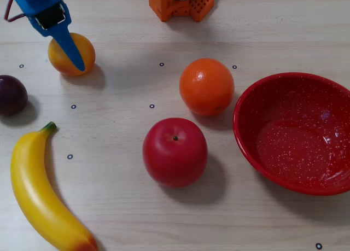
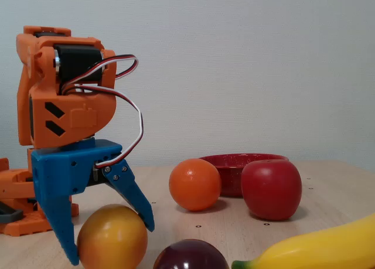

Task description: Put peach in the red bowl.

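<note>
The yellow-orange peach (image 1: pixel 87 50) (image 2: pixel 112 241) rests on the wooden table at the far left in a fixed view, close to the arm's base. My blue gripper (image 1: pixel 66 57) (image 2: pixel 110 244) stands over it with one finger (image 2: pixel 132 196) on each side, shut on the peach, which still touches the table. The speckled red bowl (image 1: pixel 295 152) (image 2: pixel 234 161) sits at the right edge, with nothing in it.
An orange (image 1: pixel 206 86) and a red apple (image 1: pixel 175 151) lie between the peach and the bowl. A dark plum (image 1: pixel 12 95) and a banana (image 1: pixel 38 199) lie at the left. The arm's orange base (image 1: pixel 180 4) stands at the back.
</note>
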{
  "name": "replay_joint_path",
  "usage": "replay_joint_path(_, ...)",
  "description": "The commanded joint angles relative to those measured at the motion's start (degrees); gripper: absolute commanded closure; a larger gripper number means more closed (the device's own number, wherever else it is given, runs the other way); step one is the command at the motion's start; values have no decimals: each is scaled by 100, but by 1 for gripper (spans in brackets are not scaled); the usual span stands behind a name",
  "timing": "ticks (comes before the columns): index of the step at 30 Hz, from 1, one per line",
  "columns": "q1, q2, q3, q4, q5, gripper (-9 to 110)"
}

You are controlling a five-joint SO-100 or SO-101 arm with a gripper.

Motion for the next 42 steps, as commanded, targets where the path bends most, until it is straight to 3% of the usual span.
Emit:
replay_joint_path(1, -167, 387, -246, -35, -44, 102)
replay_joint_path(28, -220, 650, -1125, 483, 105, 102)
replay_joint_path(42, -905, 1055, -2057, 1485, 1195, 102)
